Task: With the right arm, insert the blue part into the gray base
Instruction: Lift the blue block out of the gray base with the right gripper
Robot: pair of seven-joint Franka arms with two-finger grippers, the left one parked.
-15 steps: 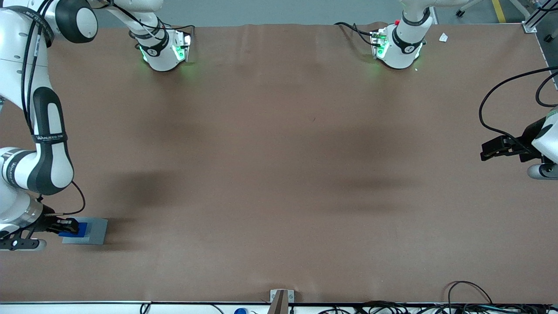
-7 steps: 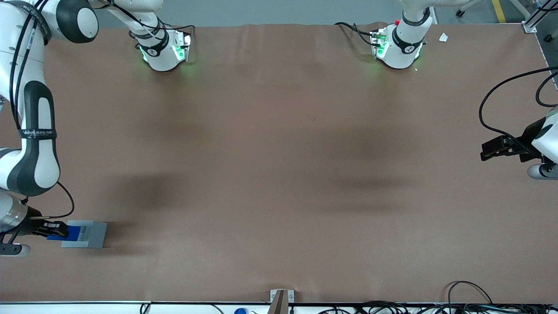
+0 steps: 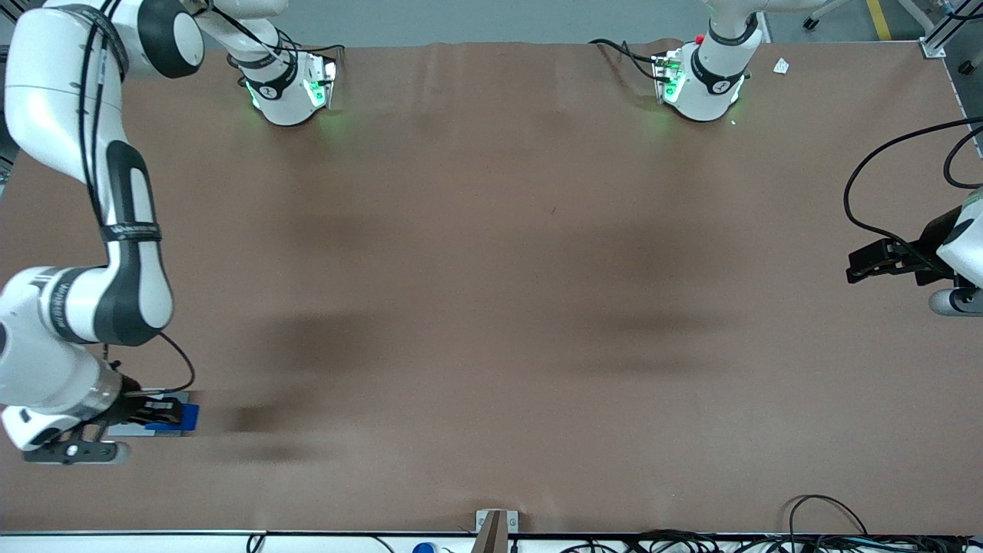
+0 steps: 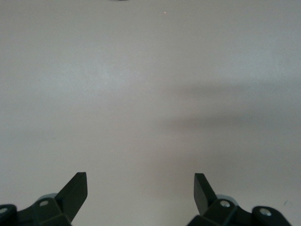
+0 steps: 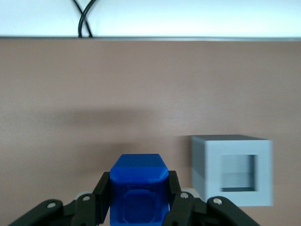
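Observation:
My right arm's gripper (image 3: pixel 170 415) hangs low over the table at the working arm's end, near the front camera. It is shut on the blue part (image 3: pixel 187 417), which pokes out past the fingertips toward the parked arm's end. The gray base (image 3: pixel 127 430) lies under the gripper, with only slivers of it showing. In the right wrist view the blue part (image 5: pixel 139 187) sits squeezed between the black fingers (image 5: pixel 103 190) of the gripper (image 5: pixel 139 184). The gray base (image 5: pixel 232 170) stands beside it and apart from it, its square socket (image 5: pixel 239 173) unfilled.
Both arms' bases (image 3: pixel 288 88) (image 3: pixel 703 81) stand at the table edge farthest from the front camera. Loose cables (image 3: pixel 833 530) and a small bracket (image 3: pixel 494 526) lie at the nearest edge. The right wrist view shows the table's edge with a black cable (image 5: pixel 84 19).
The right arm moved its gripper, still holding the blue part, up and a little toward the parked arm's end. It now covers the base.

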